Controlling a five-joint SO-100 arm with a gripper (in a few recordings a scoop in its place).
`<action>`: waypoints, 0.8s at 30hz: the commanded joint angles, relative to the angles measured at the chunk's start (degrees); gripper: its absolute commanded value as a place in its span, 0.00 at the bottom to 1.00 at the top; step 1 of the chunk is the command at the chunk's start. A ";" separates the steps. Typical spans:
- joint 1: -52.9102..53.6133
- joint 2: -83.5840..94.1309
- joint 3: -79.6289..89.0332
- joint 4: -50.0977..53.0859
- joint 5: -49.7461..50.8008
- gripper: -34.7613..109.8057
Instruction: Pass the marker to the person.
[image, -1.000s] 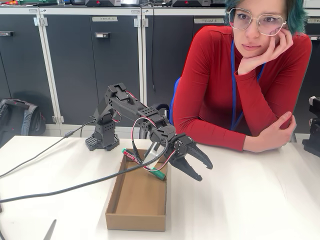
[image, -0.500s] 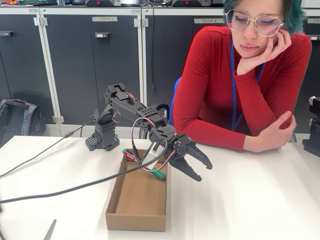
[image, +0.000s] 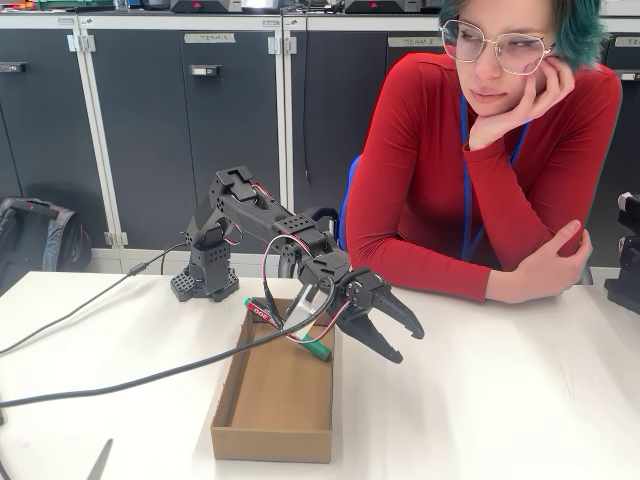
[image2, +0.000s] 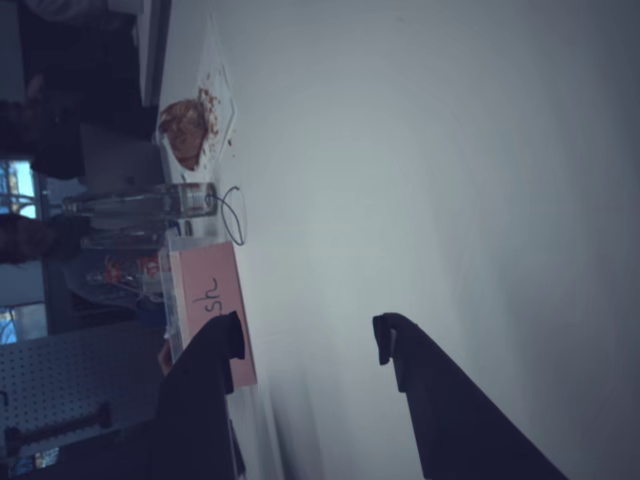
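Nothing is held yet: the gripper (image: 392, 340) hangs empty with its two dark fingers spread moderately wide, tips pointing down and to the right in the fixed view, above the white bench (image: 500, 400) and touching nothing that can be seen. The wrist view agrees, showing both fingers (image2: 215, 345) parted with bare bench surface between them. The marker (image: 288, 326) is behind and to the left of the gripper in the fixed view, lying slantwise across the far end of the open cardboard box (image: 272, 440), its green end (image: 318, 350) resting by the box's right wall, just beside the gripper's wrist and partly crossed by the arm's looping wires (image: 300, 330). So the task seems to be at its very start, at the approach before the pick-up, and the gripper sits just past the marker rather than over it. The next move, as I judge it, calls for drawing the gripper back over the box, lowering the open fingers astride the slim barrel and closing across it, with care for the box wall and the wires close by. Only then could it be carried to the person (image: 470, 150), who sits beyond the gripper to the right, one forearm resting on the bench edge and chin propped on the other hand.
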 joint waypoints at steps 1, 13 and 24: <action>0.00 6.33 -0.97 -0.09 -0.44 0.45; -0.09 6.94 -0.62 -0.62 -0.44 0.45; 0.18 7.12 0.00 -0.26 -0.09 0.45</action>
